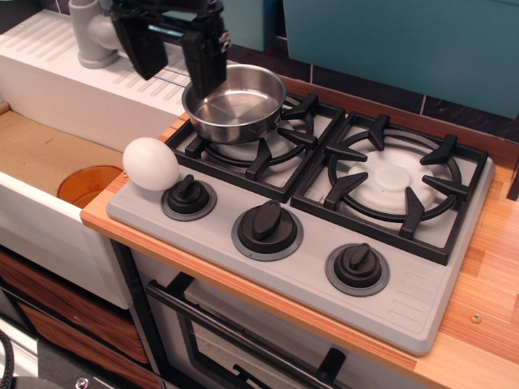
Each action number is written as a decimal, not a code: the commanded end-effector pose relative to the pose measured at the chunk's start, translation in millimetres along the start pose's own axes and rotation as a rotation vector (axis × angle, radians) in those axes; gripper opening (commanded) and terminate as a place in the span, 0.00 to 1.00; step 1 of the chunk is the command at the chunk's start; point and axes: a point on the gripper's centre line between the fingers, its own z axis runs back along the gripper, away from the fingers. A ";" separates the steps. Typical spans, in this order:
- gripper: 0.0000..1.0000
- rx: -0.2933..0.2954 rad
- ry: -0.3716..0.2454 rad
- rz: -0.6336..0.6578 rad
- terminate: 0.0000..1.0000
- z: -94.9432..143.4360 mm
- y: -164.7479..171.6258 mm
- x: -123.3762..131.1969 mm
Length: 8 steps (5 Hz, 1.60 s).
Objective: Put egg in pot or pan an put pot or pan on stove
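Steel pan [234, 103] sits on stove's [308, 219] left grate; released claw [172, 65] hovers at its rim.

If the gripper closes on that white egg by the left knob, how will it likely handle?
The egg is smooth and oval, so it may slip between the fingers unless gripped across its middle. Resting on the flat stove edge beside a knob, a nudge would probably roll it, perhaps off the corner.

surface: wooden counter [486, 267] | on it: grey stove [308, 275]
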 end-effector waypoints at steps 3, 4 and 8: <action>1.00 0.018 -0.146 -0.008 0.00 -25.2 27.9 -5.0; 1.00 0.023 -0.175 -0.016 0.00 -35.1 31.5 -2.6; 1.00 0.127 -0.185 -0.022 0.00 -52.8 51.8 -2.4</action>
